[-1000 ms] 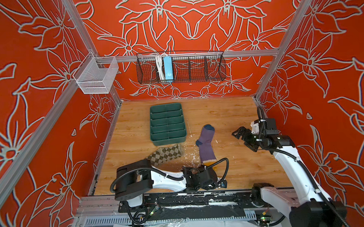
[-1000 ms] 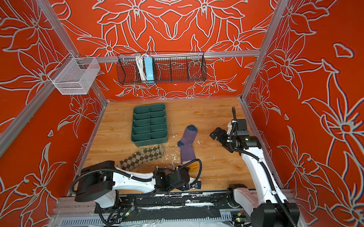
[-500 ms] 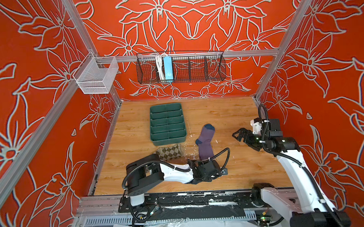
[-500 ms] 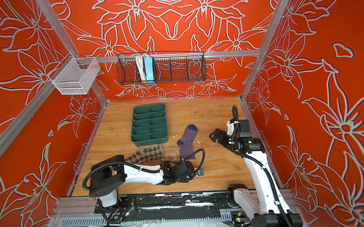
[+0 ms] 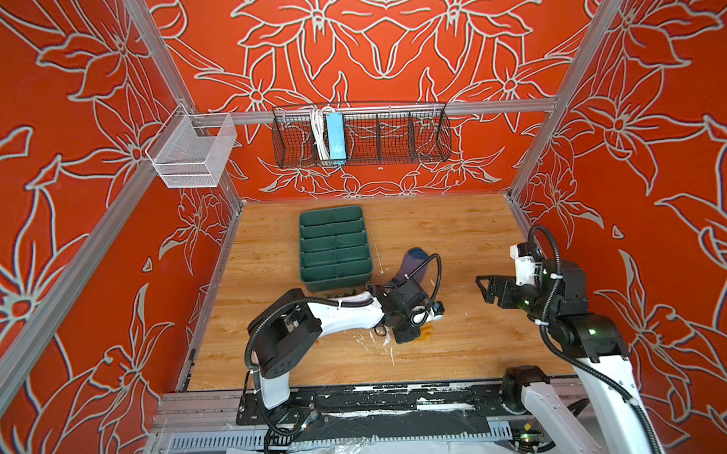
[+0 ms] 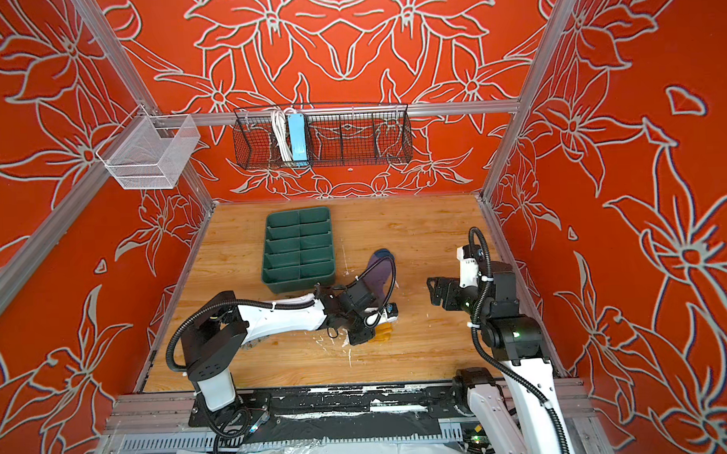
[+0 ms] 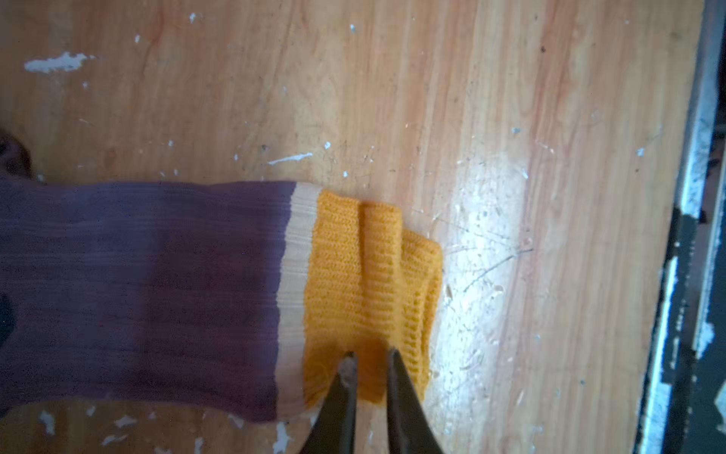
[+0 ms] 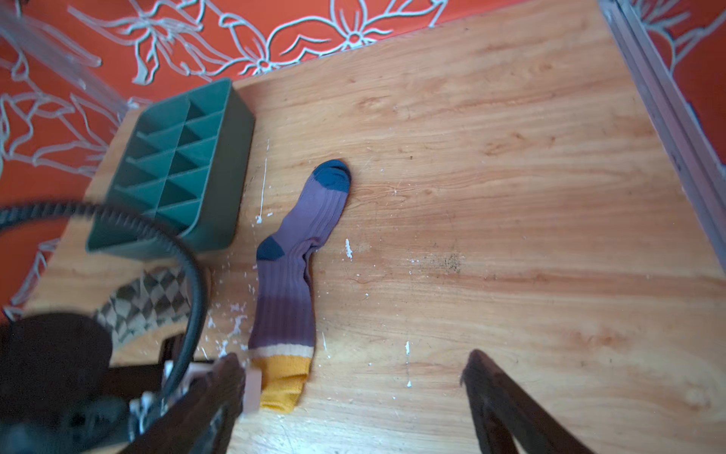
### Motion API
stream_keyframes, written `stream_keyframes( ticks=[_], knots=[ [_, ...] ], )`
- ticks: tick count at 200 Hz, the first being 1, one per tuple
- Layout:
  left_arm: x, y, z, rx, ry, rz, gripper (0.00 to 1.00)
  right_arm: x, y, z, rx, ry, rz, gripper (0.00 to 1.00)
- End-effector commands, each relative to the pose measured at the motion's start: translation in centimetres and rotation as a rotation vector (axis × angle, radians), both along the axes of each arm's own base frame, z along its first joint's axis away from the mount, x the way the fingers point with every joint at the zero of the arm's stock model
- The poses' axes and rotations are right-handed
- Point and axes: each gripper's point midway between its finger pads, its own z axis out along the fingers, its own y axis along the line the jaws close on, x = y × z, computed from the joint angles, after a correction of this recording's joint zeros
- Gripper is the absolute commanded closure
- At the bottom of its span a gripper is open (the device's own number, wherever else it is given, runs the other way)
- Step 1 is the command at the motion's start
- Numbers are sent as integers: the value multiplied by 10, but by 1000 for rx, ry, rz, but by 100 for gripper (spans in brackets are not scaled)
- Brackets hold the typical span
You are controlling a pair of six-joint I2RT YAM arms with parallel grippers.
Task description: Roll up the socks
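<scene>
The purple sock [image 8: 290,283] lies stretched on the wooden floor, teal toe toward the back and yellow cuff [image 7: 365,275] toward the front. In both top views it shows partly behind the left arm [image 5: 411,264] [image 6: 376,273]. My left gripper [image 7: 370,357] [image 5: 415,334] [image 6: 367,336] is shut on one side edge of the yellow cuff, with fabric pinched between the tips. The beige argyle sock [image 8: 145,302] lies left of the purple one, mostly hidden under the left arm in both top views. My right gripper [image 8: 351,365] [image 5: 486,290] [image 6: 437,292] hangs open to the right of the cuff, holding nothing.
A green divided tray [image 5: 336,279] [image 6: 299,282] [image 8: 231,157] stands just behind the socks. On the back wall hangs a black wire basket [image 5: 361,138], and on the left rail a white mesh basket [image 5: 193,155]. Bare floor lies right of the purple sock.
My left gripper has closed on the yellow cuff and its arm has swung over the argyle sock. The right gripper has come a little lower and nearer the front.
</scene>
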Motion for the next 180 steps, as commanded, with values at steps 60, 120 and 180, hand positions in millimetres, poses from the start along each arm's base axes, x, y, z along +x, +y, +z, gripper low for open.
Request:
stream_keyframes(
  ticks=[60,120,180],
  knots=[
    [19,49,121,-194,-333,155,31,-34,63,-11,-330,-131,682,10],
    [4,120,194,-399,-606,267,2,-36,79,-138,-923,-9,1121,13],
    [0,149,198,-383,-674,319,2,-32,142,-184,-1081,-197,1314,17]
  ],
)
